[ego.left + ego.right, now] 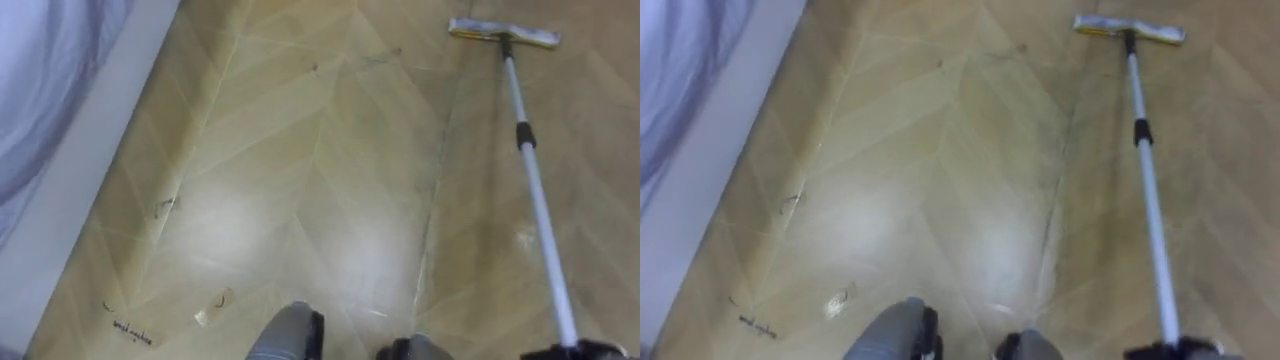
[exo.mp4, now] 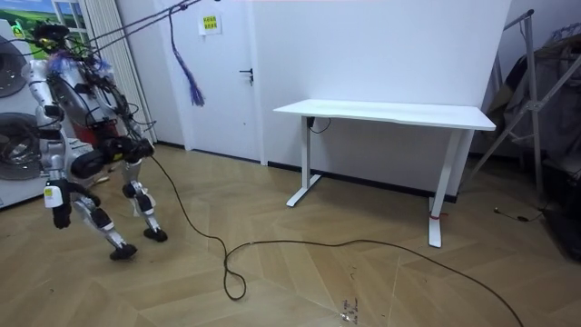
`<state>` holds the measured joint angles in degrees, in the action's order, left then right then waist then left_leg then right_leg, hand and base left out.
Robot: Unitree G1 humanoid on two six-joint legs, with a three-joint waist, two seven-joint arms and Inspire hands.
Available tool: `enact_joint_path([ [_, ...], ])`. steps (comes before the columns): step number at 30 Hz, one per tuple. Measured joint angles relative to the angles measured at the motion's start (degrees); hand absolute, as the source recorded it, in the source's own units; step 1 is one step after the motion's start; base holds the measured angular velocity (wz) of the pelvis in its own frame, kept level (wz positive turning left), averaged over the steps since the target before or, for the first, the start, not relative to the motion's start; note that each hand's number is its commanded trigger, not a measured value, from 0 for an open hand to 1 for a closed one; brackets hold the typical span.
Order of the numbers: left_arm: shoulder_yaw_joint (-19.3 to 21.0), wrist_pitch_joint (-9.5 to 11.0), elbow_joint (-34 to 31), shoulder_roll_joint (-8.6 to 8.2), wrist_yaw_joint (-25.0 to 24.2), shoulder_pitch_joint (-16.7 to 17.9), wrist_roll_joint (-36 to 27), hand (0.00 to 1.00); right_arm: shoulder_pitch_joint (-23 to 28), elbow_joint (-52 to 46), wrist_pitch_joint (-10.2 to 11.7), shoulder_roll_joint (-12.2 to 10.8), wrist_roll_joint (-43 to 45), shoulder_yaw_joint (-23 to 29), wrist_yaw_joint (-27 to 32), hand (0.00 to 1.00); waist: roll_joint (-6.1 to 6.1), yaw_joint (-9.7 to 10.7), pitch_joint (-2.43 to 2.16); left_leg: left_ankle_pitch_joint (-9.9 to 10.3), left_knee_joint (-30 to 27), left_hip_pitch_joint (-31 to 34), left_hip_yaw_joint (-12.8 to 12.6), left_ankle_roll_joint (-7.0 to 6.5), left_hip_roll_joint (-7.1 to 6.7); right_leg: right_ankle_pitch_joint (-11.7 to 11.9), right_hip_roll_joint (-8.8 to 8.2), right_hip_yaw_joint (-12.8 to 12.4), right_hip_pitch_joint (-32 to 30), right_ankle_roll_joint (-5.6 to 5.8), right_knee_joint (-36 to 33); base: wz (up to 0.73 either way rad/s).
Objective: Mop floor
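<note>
Right hand at the near end of the mop — grip unreadable; white strip well left of it.

The parquet floor is laid in a pale herringbone pattern, with a sheen across its middle. A flat mop head lies pressed on it, its pole slanting up off the boards. A small scrap and some dark scribbled marks lie near a white strip along the floor's edge. Further off, a white counter stands on the floor.
</note>
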<state>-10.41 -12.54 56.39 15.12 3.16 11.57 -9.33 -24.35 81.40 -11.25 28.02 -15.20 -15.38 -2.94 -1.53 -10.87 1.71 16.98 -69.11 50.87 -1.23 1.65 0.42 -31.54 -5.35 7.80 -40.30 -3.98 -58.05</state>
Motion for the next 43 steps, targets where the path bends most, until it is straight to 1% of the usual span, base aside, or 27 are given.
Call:
enact_joint_path([
  [1,0.07,-0.01,-0.29,0.05,-0.61,0.97,0.16,0.0,-1.61,-1.11,-0.29,0.66,0.41,-0.06,-0.47,1.0,-0.05,-0.12,0.02,0.53,5.59,0.4,-0.03,-0.54,0.28,-0.15,-0.37,0.03,0.98,0.33,0.43,0.1],
  [2,0.14,-0.09,-0.62,0.01,-1.65,1.32,1.34,0.0,-2.25,-1.35,-1.33,0.74,0.39,0.1,-1.06,1.0,0.11,-0.07,-0.02,0.33,13.46,0.06,-0.31,-0.51,0.09,-0.17,-0.67,0.04,2.48,1.16,1.58,0.07],
  [3,0.17,-0.1,-0.76,-0.03,-2.14,1.65,2.08,0.0,-2.51,-1.36,-1.68,0.69,0.43,0.22,-1.34,1.0,0.19,-0.22,0.02,0.08,17.79,-0.59,-0.29,-0.59,0.1,-0.08,-0.73,0.06,3.5,1.71,2.36,0.0],
  [4,0.37,-0.16,-0.46,0.0,-2.78,1.8,2.93,0.0,-1.4,-1.55,-1.98,0.25,0.51,0.36,-1.66,1.0,0.18,-0.44,-0.15,-3.14,21.63,-2.28,-0.64,-1.86,-0.13,-0.1,-1.84,-0.04,5.49,2.79,3.76,0.0],
  [5,0.36,-0.12,-0.11,-0.06,-2.98,1.66,3.28,0.0,-0.68,-1.54,-1.89,0.11,0.53,0.42,-1.9,1.0,0.03,-0.35,-0.15,-3.64,22.52,-3.52,-1.25,-2.78,-0.42,-0.1,-2.3,-0.05,6.71,3.53,4.75,0.15],
  [6,0.33,-0.12,0.84,-0.34,-3.57,1.14,3.32,0.0,1.91,-1.33,-1.58,0.1,0.55,0.39,-2.57,1.0,0.19,0.06,-0.05,-3.35,24.04,-6.01,-1.77,-3.67,-1.54,0.17,-3.22,0.06,9.35,4.63,7.07,0.28],
  [7,0.06,-0.1,0.88,-0.44,-3.75,-0.24,3.42,0.0,4.71,-1.32,-1.22,-0.19,0.78,0.35,-2.79,1.0,0.36,0.41,-0.15,-2.62,25.15,-7.95,-2.18,-4.99,-2.49,0.55,-3.58,0.24,11.78,5.49,9.05,0.26],
  [8,0.1,-0.11,0.96,-0.55,-3.7,-0.92,3.56,0.0,5.93,-1.3,-1.21,-0.45,1.0,0.35,-2.75,1.0,0.37,0.42,-0.16,-2.35,25.45,-8.76,-2.45,-5.72,-2.74,0.99,-3.67,-0.13,12.49,6.14,9.33,0.07],
  [10,0.22,0.12,1.86,-1.06,-2.94,-4.12,4.29,0.0,10.07,-1.28,-1.31,-1.7,1.33,0.43,-2.71,1.0,0.96,0.33,-0.24,-0.52,25.72,-11.55,-3.12,-6.95,-3.06,4.19,-3.7,-2.07,13.16,7.02,7.15,-0.15],
  [11,0.29,0.54,2.21,-1.19,-2.58,-5.05,4.62,0.0,10.71,-1.01,-1.25,-2.17,1.85,0.43,-2.7,1.0,1.19,0.43,-0.19,-0.09,26.02,-12.4,-3.13,-7.11,-3.06,5.34,-3.58,-2.52,13.1,7.08,6.18,-0.19],
  [12,0.43,1.2,2.54,-1.53,-1.88,-6.43,5.23,0.0,11.37,-0.08,-1.27,-3.13,2.58,0.39,-2.37,1.0,2.1,0.88,-0.14,0.49,26.94,-14.22,-2.32,-7.34,-3.12,7.56,-3.22,-3.28,12.92,7.15,4.47,-0.25],
  [14,0.44,2.05,2.79,-1.77,-0.99,-7.98,5.3,0.0,12.62,0.46,-1.27,-4.81,2.8,0.1,-1.56,1.0,2.75,1.36,-0.09,0.37,30.1,-17.76,-1.12,-7.17,-3.03,7.85,-2.27,-3.65,12.4,7.1,7.66,-0.39],
  [15,0.55,2.24,2.95,-1.81,-0.64,-8.15,4.86,0.0,13.58,0.46,-1.23,-6.19,2.81,-0.26,-1.04,1.0,2.76,1.42,-0.18,0.12,32.67,-20.6,-0.94,-6.99,-3.06,8.19,-2.09,-2.45,12.68,6.84,13.74,-0.46],
  [16,0.74,2.29,3.39,-1.87,0.13,-8.13,4.81,0.0,14.84,0.46,-1.12,-7.73,2.79,-0.31,-0.8,1.0,2.59,1.75,-0.15,0.05,34.83,-23.48,-1.07,-6.81,-3.2,11.86,-1.18,-1.32,14.6,6.13,22.25,-0.29],
  [17,0.93,2.26,3.76,-2.23,0.48,-8.1,4.81,0.0,15.74,0.4,-1.01,-8.36,2.78,-0.35,-0.7,1.0,3.06,2.32,-0.18,0.04,35.9,-24.91,-0.71,-6.64,-3.07,13.39,-0.74,-1.07,16.0,5.54,23.41,-0.06],
  [18,1.16,2.11,4.3,-2.83,0.79,-7.58,4.8,0.0,17.2,0.39,-0.88,-9.83,2.81,-0.3,-0.44,1.0,2.86,2.92,-0.86,-0.58,39.21,-27.66,-0.2,-5.94,-2.95,14.33,-0.34,0.18,19.47,5.1,27.9,0.0],
  [19,1.3,2.03,5.16,-3.21,0.79,-7.53,4.41,0.0,18.32,0.38,-0.79,-11.08,2.76,-0.25,-0.36,1.0,3.1,3.17,-1.01,-1.33,42.41,-30.59,-0.27,-5.46,-2.88,15.87,0.53,0.57,22.48,4.92,31.4,0.0],
  [21,1.72,1.89,5.55,-3.26,0.77,-6.65,4.35,0.0,19.49,0.3,-0.36,-12.33,2.77,-0.16,-0.85,1.0,2.67,4.48,-0.9,-2.75,46.58,-34.79,-0.22,-5.12,-2.7,16.94,0.81,1.82,26.9,4.67,35.85,0.08],
  [23,3.61,1.79,5.01,-3.48,0.78,-5.45,4.43,0.0,21.33,-0.63,-0.1,-12.44,2.91,0.67,-1.56,1.0,2.01,5.02,-1.03,-3.02,48.82,-37.67,-0.36,-4.9,-2.07,17.28,1.24,2.6,30.23,4.42,38.93,0.18],
  [24,4.94,1.44,3.74,-3.55,0.83,-4.37,4.36,0.0,22.56,-1.49,-0.12,-12.46,3.73,1.04,-1.63,1.0,1.87,5.62,-1.34,-3.13,49.78,-39.3,-0.27,-4.71,-2.07,17.39,1.47,3.35,32.47,4.28,40.75,0.24],
  [25,6.11,1.14,2.97,-3.59,0.88,-3.2,4.34,0.0,23.38,-1.58,-0.16,-12.61,4.58,1.23,-1.66,1.0,1.13,6.05,-1.24,-3.22,50.7,-41.26,-0.34,-4.55,-2.07,17.43,1.62,3.92,34.61,4.27,42.44,0.22],
  [27,7.97,0.83,2.42,-3.95,1.06,-1.8,4.4,0.0,24.39,-1.6,-0.47,-12.84,5.93,1.59,-1.68,1.0,0.12,5.96,-1.44,-3.27,52.19,-43.99,-0.37,-4.46,-1.99,17.48,1.96,3.78,37.46,4.18,44.24,0.05],
  [29,8.97,0.37,2.33,-4.65,1.21,-1.13,4.37,0.0,24.98,-1.6,-0.88,-12.93,7.02,1.59,-1.66,1.0,-0.24,6.08,-1.6,-3.27,52.85,-45.76,-0.39,-4.45,-1.82,17.61,2.15,3.81,39.66,4.13,45.81,0.0],
  [31,10.1,0.33,2.27,-5.68,1.6,-1.16,4.4,0.0,25.37,-1.6,-1.36,-13.34,8.42,2.04,-1.64,1.0,-0.21,6.21,-1.61,-3.27,53.86,-47.83,-0.14,-4.45,-1.84,18.08,2.47,3.93,42.05,4.12,47.56,-0.02],
  [35,10.92,0.36,2.26,-5.95,1.63,-1.25,4.5,0.0,25.77,-1.51,-1.37,-14.28,9.32,3.25,-1.81,1.0,0.09,6.7,-1.29,-3.27,54.82,-50.41,-0.08,-4.45,-2.1,18.09,2.57,3.64,44.54,4.12,48.39,-0.05],
  [39,13.21,0.36,2.08,-7.6,1.53,-1.24,4.53,0.0,25.93,-1.57,-1.41,-14.8,9.22,3.31,-2.06,1.0,0.85,7.29,-1.21,-3.4,56.28,-52.63,-0.13,-4.23,-2.13,18.08,2.58,3.34,45.8,4.13,48.38,-0.05],
  [43,14.08,0.36,2.09,-7.63,1.3,-0.91,4.97,0.0,26.38,-1.57,-2.01,-15.18,9.34,3.34,-2.32,1.0,0.62,7.46,-1.22,-3.4,56.43,-53.52,-0.27,-4.23,-2.1,18.08,2.64,3.38,46.57,4.13,48.17,0.0],
])
